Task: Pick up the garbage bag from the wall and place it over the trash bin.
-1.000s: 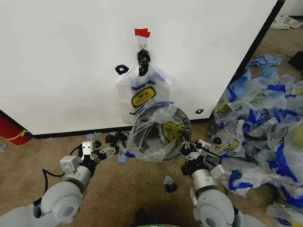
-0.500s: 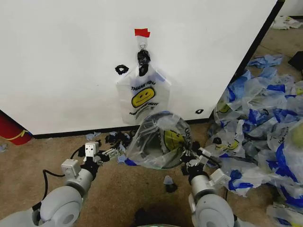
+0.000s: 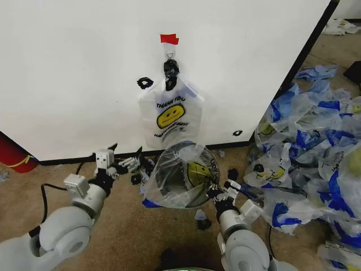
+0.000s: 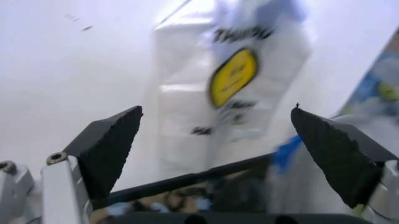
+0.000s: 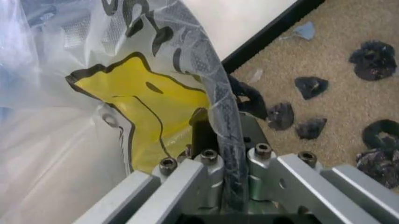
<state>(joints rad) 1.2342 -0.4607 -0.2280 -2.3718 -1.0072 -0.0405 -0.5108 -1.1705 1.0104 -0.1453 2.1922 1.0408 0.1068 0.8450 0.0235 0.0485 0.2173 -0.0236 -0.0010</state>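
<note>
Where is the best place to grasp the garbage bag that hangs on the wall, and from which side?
Probably the garbage bag near its top, below the black clip, where the plastic gathers narrow. The open left gripper, low at its left, could rise and come straight toward the wall.

I see a garbage bag (image 3: 171,116) hanging flat from the clip on the wall (image 3: 73,73). At its six o'clock, the trash bin (image 3: 181,175) tilts, bag-draped.
</note>
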